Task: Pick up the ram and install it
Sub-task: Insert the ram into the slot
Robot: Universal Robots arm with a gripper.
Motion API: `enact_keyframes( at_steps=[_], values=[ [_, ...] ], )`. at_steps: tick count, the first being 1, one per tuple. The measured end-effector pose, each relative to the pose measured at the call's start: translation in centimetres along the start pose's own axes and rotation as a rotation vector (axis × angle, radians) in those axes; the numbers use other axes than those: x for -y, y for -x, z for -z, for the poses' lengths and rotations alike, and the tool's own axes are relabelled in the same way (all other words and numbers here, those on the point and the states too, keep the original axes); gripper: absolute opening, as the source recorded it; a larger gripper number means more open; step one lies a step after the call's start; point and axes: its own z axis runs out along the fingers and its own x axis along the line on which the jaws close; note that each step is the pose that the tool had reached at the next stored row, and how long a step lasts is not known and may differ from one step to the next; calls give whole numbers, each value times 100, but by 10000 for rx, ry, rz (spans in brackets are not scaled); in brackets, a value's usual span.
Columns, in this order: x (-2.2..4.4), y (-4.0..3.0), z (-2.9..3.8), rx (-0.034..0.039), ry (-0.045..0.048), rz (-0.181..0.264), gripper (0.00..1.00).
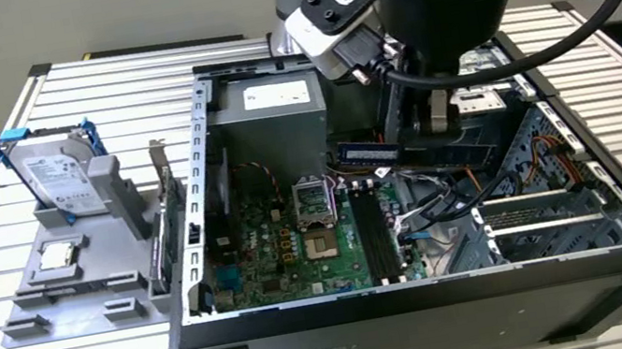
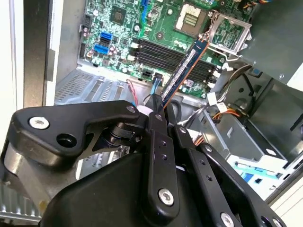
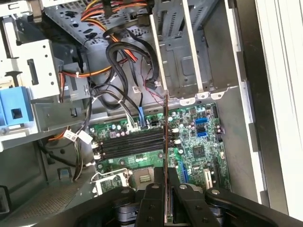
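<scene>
While end effector (image 2: 157,108) grips the ram (image 2: 187,65), its edge seemingly clears slots (image 2: 158,48).

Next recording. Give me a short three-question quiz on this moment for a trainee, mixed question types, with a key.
1. Multiple choice: the gripper is shut on A) a screw, B) the ram, C) a fan.
2. True or false: the ram is seated in the slots.
3. Fill in: the hard drive stands at the exterior view's ____ of the case.
Key: 1 B. 2 False: the ram hangs above the slots, held at an angle. 3 left.
</scene>
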Motion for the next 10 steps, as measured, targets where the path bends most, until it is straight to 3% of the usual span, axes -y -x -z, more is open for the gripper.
enact_keyframes(
  at_steps=[10],
  values=[
    [0, 0, 0, 8, -7, -1030, 0]
  ],
)
